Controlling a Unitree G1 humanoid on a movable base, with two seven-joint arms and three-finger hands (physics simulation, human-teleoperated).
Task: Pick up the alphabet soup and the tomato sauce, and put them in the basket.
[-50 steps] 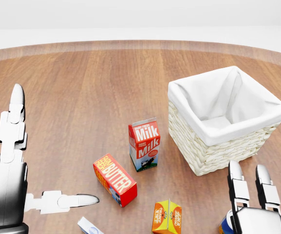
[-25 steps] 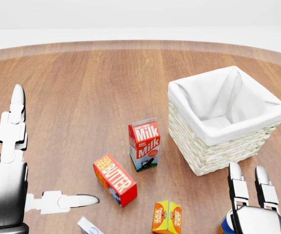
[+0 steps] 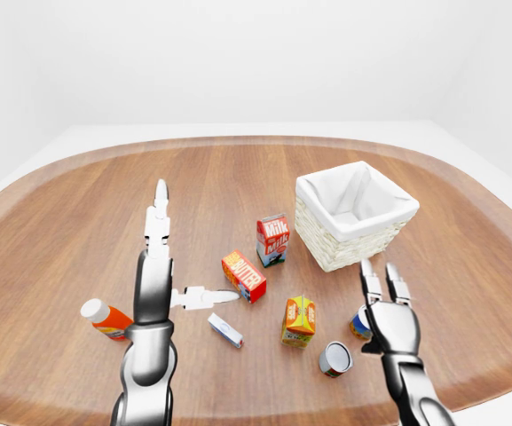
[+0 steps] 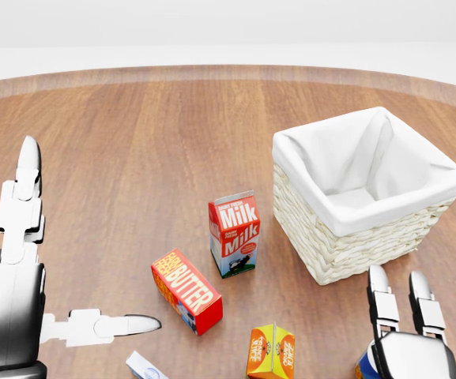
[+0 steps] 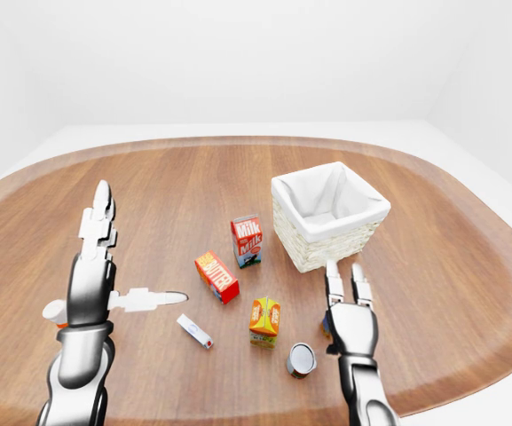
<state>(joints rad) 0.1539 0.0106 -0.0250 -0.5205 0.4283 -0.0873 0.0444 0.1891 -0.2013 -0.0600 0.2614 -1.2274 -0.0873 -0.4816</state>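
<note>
A: Alphabet soup — I take it to be the blue-and-orange can (image 3: 358, 323) tucked just behind the right hand (image 3: 387, 312), mostly hidden. That hand's fingers stand straight and spread, gripping nothing.

B: And the tomato sauce?

A: Probably the grey-topped tin (image 3: 334, 358) standing upright just left of that hand's wrist — the label is not readable.

B: Anything in the white-lined wicker basket (image 4: 346, 251)?

A: Nothing; it sits beyond the right fingertips, empty. The left hand (image 3: 160, 266) is open too, thumb out, well apart from both cans. Both pick-ups remain.
</note>
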